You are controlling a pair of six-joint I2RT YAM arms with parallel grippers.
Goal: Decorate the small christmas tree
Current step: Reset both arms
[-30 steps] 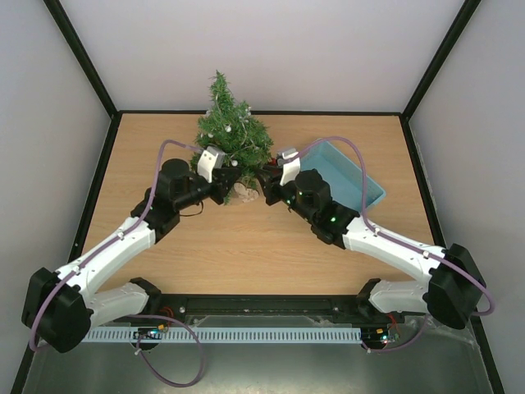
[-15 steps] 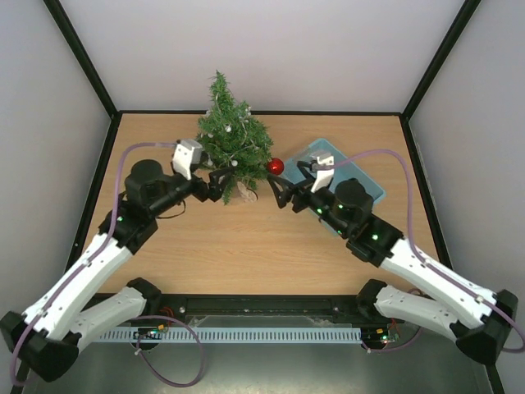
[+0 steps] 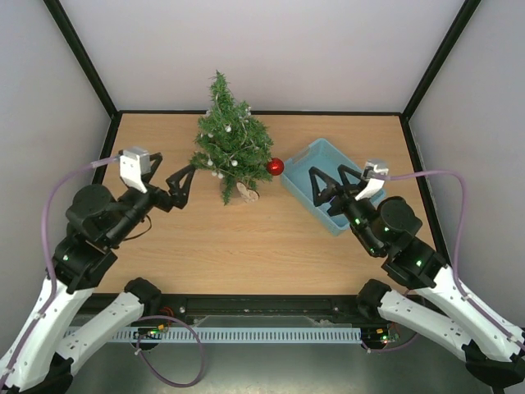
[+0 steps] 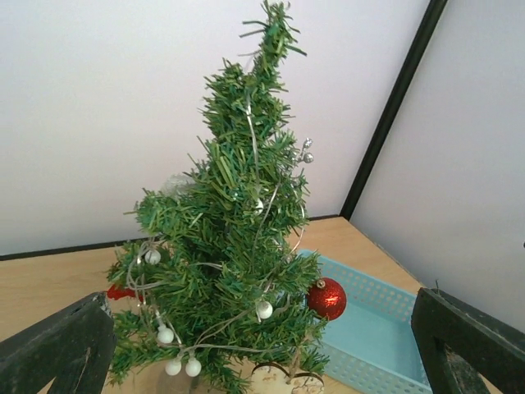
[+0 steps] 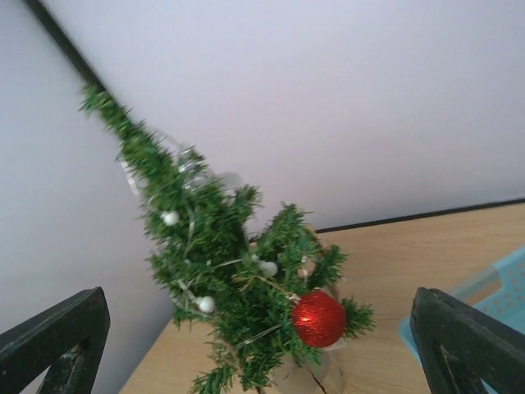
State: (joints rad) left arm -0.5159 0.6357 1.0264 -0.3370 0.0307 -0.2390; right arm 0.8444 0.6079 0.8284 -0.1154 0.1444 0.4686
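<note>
While both arms draw back, we would keep the left hand [image 3: 184, 185] and right hand [image 3: 326, 172] spread wide and empty, clear of the branches, so nothing snags the bead string [image 4: 168, 335] or tips the small christmas tree [image 3: 232, 148], standing at the far middle of the bench [image 3: 271, 246], just left of the blue tray [image 3: 324, 150]. A second ago both hands were pinched close at its lower branches; now they sit well apart, a red bauble [image 3: 275, 167] hanging on its right side.
</note>
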